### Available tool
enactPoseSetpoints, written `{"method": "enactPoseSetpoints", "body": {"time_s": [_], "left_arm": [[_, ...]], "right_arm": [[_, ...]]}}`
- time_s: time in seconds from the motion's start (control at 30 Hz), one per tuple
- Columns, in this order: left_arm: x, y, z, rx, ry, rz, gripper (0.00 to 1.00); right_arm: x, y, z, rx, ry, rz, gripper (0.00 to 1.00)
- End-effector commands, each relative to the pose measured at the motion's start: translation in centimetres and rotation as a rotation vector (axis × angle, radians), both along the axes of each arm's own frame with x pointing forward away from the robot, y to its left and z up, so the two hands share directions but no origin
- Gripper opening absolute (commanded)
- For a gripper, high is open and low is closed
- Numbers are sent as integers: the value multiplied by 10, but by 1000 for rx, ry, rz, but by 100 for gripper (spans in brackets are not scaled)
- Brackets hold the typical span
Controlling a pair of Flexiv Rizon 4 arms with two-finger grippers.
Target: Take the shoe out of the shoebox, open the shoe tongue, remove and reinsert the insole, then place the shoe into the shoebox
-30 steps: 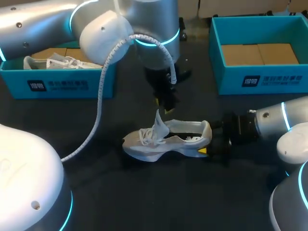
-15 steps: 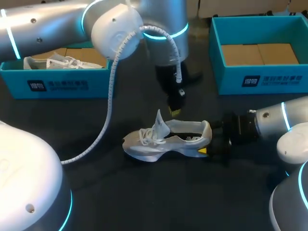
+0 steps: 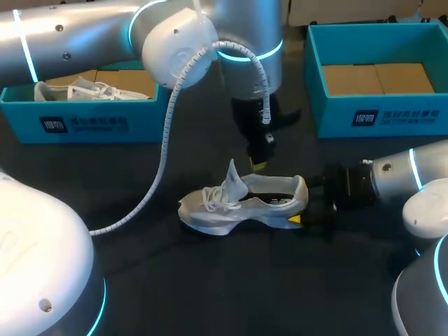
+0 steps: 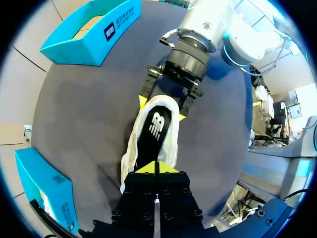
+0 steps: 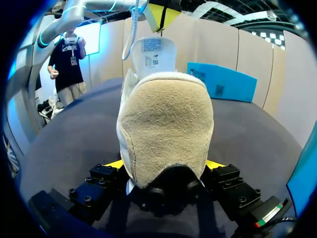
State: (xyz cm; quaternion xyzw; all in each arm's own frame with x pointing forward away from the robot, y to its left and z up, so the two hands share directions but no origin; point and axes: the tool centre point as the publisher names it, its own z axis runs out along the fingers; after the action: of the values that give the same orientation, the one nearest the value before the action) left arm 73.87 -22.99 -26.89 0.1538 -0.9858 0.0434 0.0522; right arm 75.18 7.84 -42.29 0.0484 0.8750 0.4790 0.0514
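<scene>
Table: your dark tabletop (image 3: 231, 294) lies bare along the whole near side, and a bare lane runs between the two boxes at the far side.
Left shoebox: the blue left shoebox (image 3: 84, 124) sits at the far left edge with a second white shoe (image 3: 77, 89) lying inside it, well apart from the middle.
Left gripper: your left gripper (image 3: 259, 165) hangs over the far rim of the shoe's opening, just beside the tongue; its yellow tips are pressed together and hold nothing.
Shoe: the white shoe (image 3: 238, 203) lies mid-table, toe to your left and heel to your right, well apart from both boxes.
Tongue: the tongue (image 3: 232, 180) stands pulled up.
Insole: the black insole (image 4: 155, 131) lies flat inside the shoe.
Right gripper: your right gripper (image 3: 301, 208) clamps the heel, one yellow tip on each side.
Right shoebox: the blue right shoebox (image 3: 378, 119) sits at the far right with bare cardboard on its floor, its near wall well apart from the heel.
</scene>
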Motion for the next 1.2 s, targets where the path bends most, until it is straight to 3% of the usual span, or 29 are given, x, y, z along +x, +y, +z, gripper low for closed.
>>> {"method": "enactPoseSetpoints", "body": {"time_s": [0.03, 0.27, 0.6, 1.2], "left_arm": [[0, 0, 0, 0, 1, 0, 0], [1, -1, -4, -10, -19, -25, 0], [4, -6, -23, -14, 129, -220, 0], [-7, -26, -60, -48, 87, -355, 0]], "right_arm": [[0, 2, -2, -2, -2, -3, 0], [0, 2, -2, -2, -2, -3, 0], [0, 2, -2, -2, -2, -3, 0], [0, 2, -2, -2, -2, -3, 0]]}}
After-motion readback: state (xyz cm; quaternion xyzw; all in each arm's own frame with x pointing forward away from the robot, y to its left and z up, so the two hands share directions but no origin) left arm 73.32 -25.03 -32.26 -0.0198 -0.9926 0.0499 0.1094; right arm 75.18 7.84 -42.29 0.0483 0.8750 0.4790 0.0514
